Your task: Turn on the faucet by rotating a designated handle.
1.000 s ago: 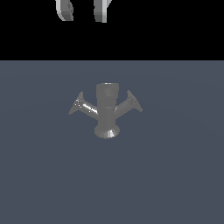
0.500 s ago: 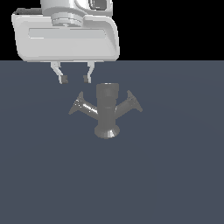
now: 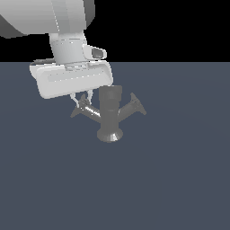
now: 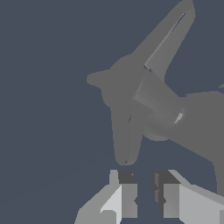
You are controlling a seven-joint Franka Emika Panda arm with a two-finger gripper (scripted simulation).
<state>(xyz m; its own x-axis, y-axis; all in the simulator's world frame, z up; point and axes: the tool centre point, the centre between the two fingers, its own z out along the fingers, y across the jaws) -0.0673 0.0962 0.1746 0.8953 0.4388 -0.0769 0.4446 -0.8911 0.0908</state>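
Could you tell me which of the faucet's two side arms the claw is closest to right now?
The handle, the lighter arm on the exterior view's left; the claw sits right over it, while the darker arm stands clear.

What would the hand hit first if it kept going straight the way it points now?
Probably the handle: the hand points down at it, fingers apart just above its flared tip. Depth is unclear; it might slip past to the floor.

Open floor [image 3: 179, 179] surrounds the faucet [image 3: 110, 114], the only obstacle.
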